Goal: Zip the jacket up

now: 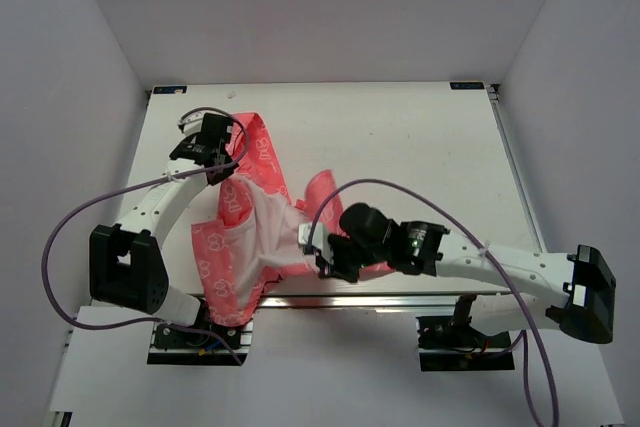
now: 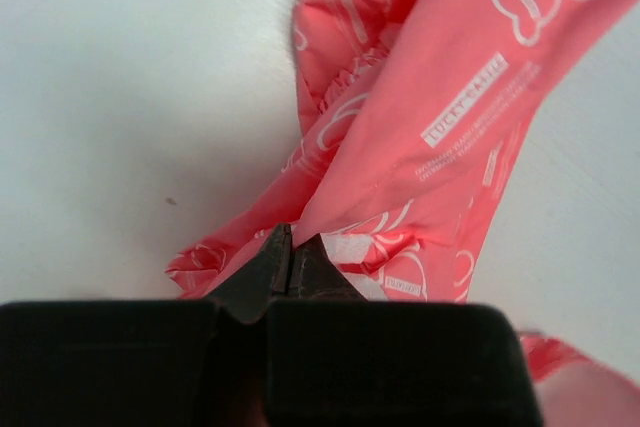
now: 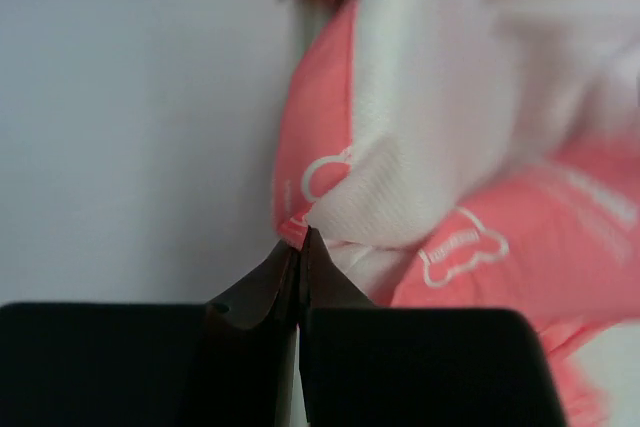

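The coral-pink jacket [image 1: 245, 237] with white print lies bunched at the table's near left, its white lining [image 1: 268, 232] facing up. My left gripper [image 1: 218, 169] is shut on a pink fold of the jacket [image 2: 400, 147] near its far end. My right gripper [image 1: 322, 252] is shut on the jacket's near edge, where pink trim meets white lining [image 3: 420, 137]. The zipper and the chest emblem are not visible.
The white table [image 1: 400, 137] has raised grey walls on three sides. A metal rail [image 1: 340, 300] runs along the near edge under the jacket. A purple cable [image 1: 400, 187] loops over the right arm.
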You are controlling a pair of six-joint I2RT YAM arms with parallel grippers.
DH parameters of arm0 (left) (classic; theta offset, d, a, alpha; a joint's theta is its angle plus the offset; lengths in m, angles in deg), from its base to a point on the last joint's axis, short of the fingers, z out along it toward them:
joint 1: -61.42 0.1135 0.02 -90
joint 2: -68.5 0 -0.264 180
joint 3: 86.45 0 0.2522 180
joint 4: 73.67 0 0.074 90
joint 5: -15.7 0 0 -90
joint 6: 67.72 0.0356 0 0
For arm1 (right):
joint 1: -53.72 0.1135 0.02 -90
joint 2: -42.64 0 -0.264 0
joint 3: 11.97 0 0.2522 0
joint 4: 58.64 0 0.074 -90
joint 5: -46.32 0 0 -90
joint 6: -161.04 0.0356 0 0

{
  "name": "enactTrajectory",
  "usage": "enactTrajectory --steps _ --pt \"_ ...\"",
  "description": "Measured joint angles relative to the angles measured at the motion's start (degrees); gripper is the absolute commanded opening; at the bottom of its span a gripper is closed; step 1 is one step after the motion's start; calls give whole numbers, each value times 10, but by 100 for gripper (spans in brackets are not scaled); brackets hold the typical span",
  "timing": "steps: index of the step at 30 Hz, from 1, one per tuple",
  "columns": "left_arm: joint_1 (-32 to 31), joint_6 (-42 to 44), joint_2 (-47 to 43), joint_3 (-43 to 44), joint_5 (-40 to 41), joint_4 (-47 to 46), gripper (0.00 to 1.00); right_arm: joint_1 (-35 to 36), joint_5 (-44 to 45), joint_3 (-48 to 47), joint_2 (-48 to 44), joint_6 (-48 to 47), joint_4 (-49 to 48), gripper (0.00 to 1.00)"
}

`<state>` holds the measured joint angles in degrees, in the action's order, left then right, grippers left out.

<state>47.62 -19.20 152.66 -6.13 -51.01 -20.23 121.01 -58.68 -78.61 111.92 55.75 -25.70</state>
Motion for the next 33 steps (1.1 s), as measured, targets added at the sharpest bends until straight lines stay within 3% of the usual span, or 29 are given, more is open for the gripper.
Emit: enactTrajectory --steps 4,7,8,10,11,12,17,22,25,33 --pt "11 -37 -5 -12 33 25 0 69 16 74 -14 107 62 3" --pt "12 -66 -7 -14 55 49 0 96 33 94 -14 149 107 31" --pt "12 -73 -10 -15 61 55 0 101 36 94 -14 155 112 45" --pt "12 -82 -19 -18 67 63 0 104 49 89 -13 158 118 51" --pt "12 -85 -26 -22 70 63 0 104 63 83 -13 157 121 76" --pt "13 -87 -33 -28 71 62 0 104 80 76 -13 156 122 89" --pt "13 -90 -73 -58 71 57 0 83 198 24 -23 129 46 89" --pt "13 -89 -99 -62 72 66 0 -54 195 -83 9 155 -53 89" --pt "13 -88 -116 -73 68 67 0 -118 202 -211 106 186 -75 89" --pt "13 -88 -164 -127 42 81 0 -132 219 -523 458 252 -46 89"
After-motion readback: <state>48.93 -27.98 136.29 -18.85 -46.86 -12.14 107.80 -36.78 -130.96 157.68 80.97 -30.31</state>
